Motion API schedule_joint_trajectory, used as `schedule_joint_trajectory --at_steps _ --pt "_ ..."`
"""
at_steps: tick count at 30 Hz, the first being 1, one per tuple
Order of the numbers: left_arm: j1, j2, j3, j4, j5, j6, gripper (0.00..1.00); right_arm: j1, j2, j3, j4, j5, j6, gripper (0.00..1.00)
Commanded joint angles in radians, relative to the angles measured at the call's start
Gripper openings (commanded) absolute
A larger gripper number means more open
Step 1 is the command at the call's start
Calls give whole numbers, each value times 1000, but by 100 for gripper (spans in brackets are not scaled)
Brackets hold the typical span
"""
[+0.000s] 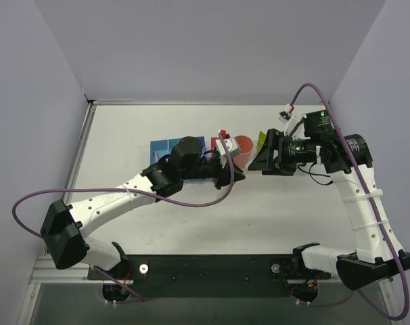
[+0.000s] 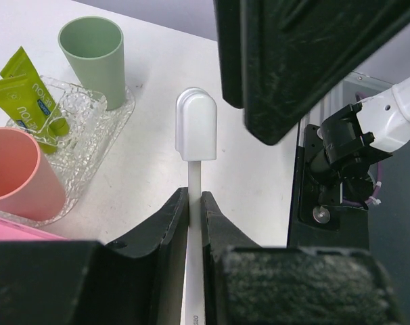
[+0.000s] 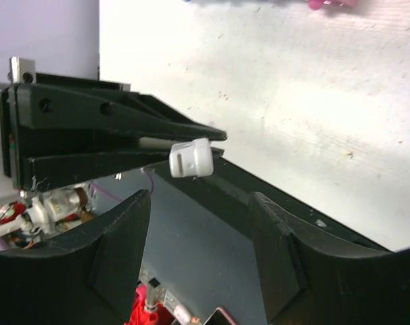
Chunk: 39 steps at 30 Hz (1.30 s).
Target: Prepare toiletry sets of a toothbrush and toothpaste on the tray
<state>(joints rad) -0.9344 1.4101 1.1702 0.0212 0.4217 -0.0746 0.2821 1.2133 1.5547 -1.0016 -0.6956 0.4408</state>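
My left gripper (image 2: 195,198) is shut on the thin white handle of the toothbrush (image 2: 196,135), whose white capped head sticks out ahead of the jaws, above the table. My right gripper (image 3: 199,233) stands open, its jaws wide apart just short of the toothbrush head (image 3: 190,158), touching nothing. In the top view the two grippers face each other, left (image 1: 233,175) and right (image 1: 256,162). The clear bumpy tray (image 2: 100,139) lies right of the middle with lime-yellow toothpaste tubes (image 2: 19,88) on it.
A green cup (image 2: 93,54) and a pink cup (image 2: 19,179) stand on the tray. Blue bins (image 1: 166,147) sit behind the left arm. A pink box edge (image 2: 15,230) shows beside the tray. The black base rail (image 1: 212,267) runs along the near edge.
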Motion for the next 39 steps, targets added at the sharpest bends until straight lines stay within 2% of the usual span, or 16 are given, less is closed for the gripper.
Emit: schedule_joint_trajectory --at_steps 1,26,29,33,36,37,39 --pt "-3 7 11 74 8 -10 0 -3 15 27 29 87 -17 54" --pt "-4 12 17 72 43 -1 0 14 64 10 84 1 -34 31" --pt "-6 9 14 74 43 -1 0 15 69 8 84 -7 -37 26" --pt "-7 7 14 74 37 -4 0 17 68 8 84 -7 -39 7" --pt "-6 6 14 74 20 -17 0 17 61 11 84 8 -36 2" --pt "-6 4 19 75 2 -22 1 16 60 15 86 18 -36 1" --pt "-1 3 22 80 -20 -42 17 14 45 21 92 60 -27 0"
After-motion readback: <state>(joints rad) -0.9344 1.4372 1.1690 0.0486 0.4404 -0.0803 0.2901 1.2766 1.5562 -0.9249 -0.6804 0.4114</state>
